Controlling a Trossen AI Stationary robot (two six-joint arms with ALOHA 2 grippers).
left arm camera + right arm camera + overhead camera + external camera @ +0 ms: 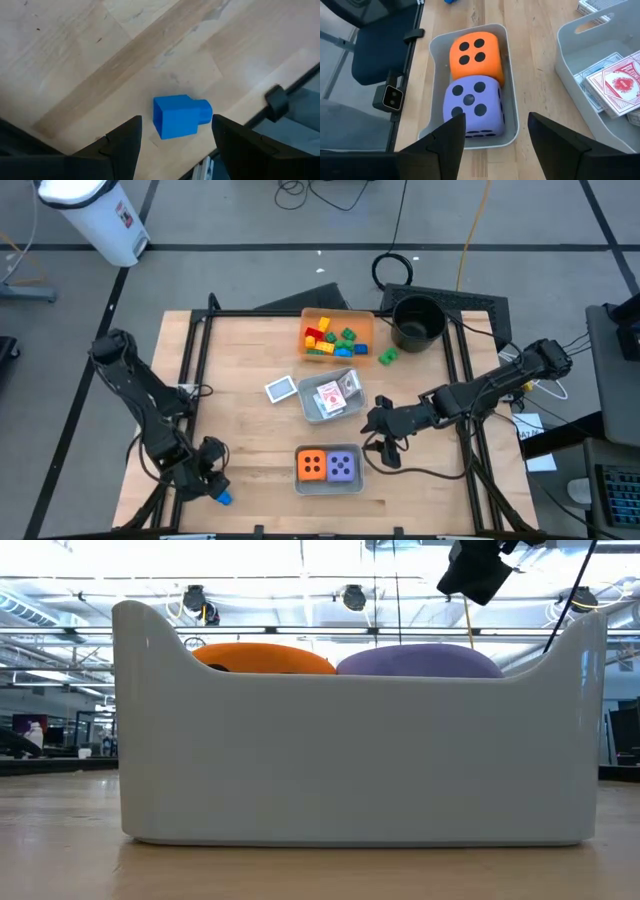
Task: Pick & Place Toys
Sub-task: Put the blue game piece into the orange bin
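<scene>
High view: table [250, 350] carries three trays; toys are spread over them, with strays at 1 o'clock and 7 o'clock of the table's middle.
Grey dice tray [328, 485]: at 6 o'clock, holding both dice side by side, snug against its walls.
Orange die [475, 54]: fist-sized, rounded corners, looks like light foam; probably gives under a squeeze, so a grip across two flat faces should suit it.
Purple die [472, 104]: touching the orange one, nearest the right gripper; likely as soft and light, though little room for fingers between it and the tray wall.
Grey card tray [330, 396]: at the middle, with card packs [615, 82] lying flat; these look stiff, thin and smooth, best pinched across their narrow edges.
Orange tray [337, 336]: at 12 o'clock, heaped with red, yellow, green and blue bricks.
Green brick [387, 357]: loose on the table at 1 o'clock, beside the black pot [417, 321].
Blue brick [181, 115]: at 7 o'clock near the table edge, lying on its side; hard, light, slick plastic, so the flat side walls are the place to hold, not the stud end.
Left gripper [176, 142]: fingers spread, bracketing the blue brick above it, not touching.
Right gripper [496, 137]: fingers spread and empty, hovering over the dice tray's 3 o'clock side.
</scene>
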